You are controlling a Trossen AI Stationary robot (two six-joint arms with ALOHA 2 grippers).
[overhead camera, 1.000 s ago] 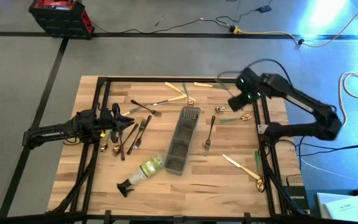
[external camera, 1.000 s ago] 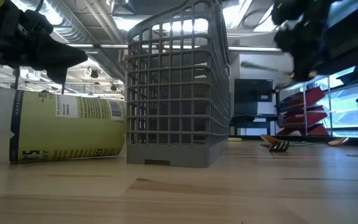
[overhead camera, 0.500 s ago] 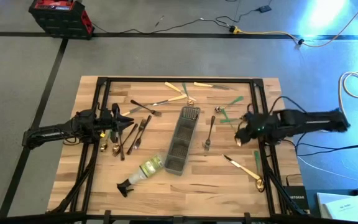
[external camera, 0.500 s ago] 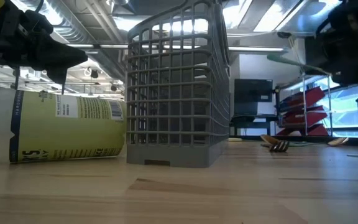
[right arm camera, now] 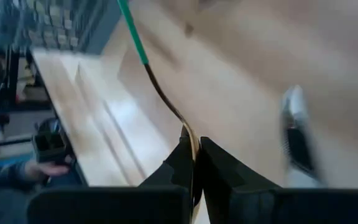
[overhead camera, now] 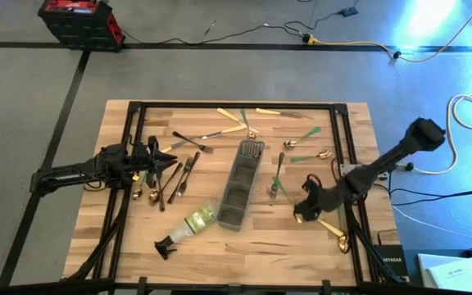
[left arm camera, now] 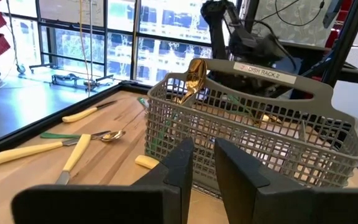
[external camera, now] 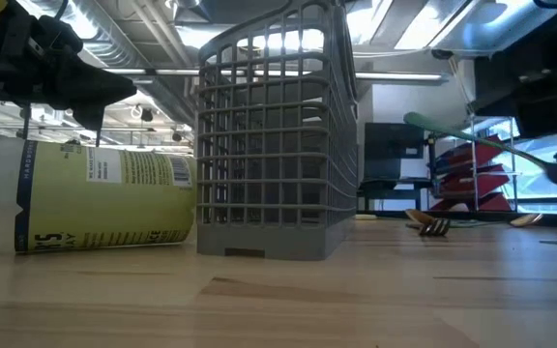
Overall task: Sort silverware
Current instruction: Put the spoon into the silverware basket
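Note:
My right gripper (overhead camera: 302,206) is over the table's near right part, just right of the grey mesh caddy (overhead camera: 238,185), and is shut on a green-handled piece of silverware (external camera: 472,141). My left gripper (overhead camera: 170,161) hovers, slightly open, over a cluster of dark forks and spoons (overhead camera: 177,175) on the table's left side, and faces the caddy (left arm camera: 253,118). A gold spoon (left arm camera: 194,77) stands in the caddy. More silverware lies flat along the far edge (overhead camera: 238,115) and on the right (overhead camera: 308,155). My right gripper pinches the piece's gold metal end (right arm camera: 189,133) between its two fingers. The dark shaft and green handle (right arm camera: 131,31) stick out ahead of the fingers. The piece is lifted clear of the table, and its free handle end (external camera: 412,119) is tilted upward toward the caddy.
A clear spray bottle (overhead camera: 188,225) with a yellow-green label lies on its side left of the caddy's near end. A dark fork (overhead camera: 278,168) lies right of the caddy. A cream knife and a gold spoon (overhead camera: 328,227) lie near the right corner. A black frame rims the table (overhead camera: 220,105).
My right arm has swung from high over the table's far right down toward the near edge and the caddy, carrying the green-handled piece. The arm now stretches low across the right side. My left arm has kept still.

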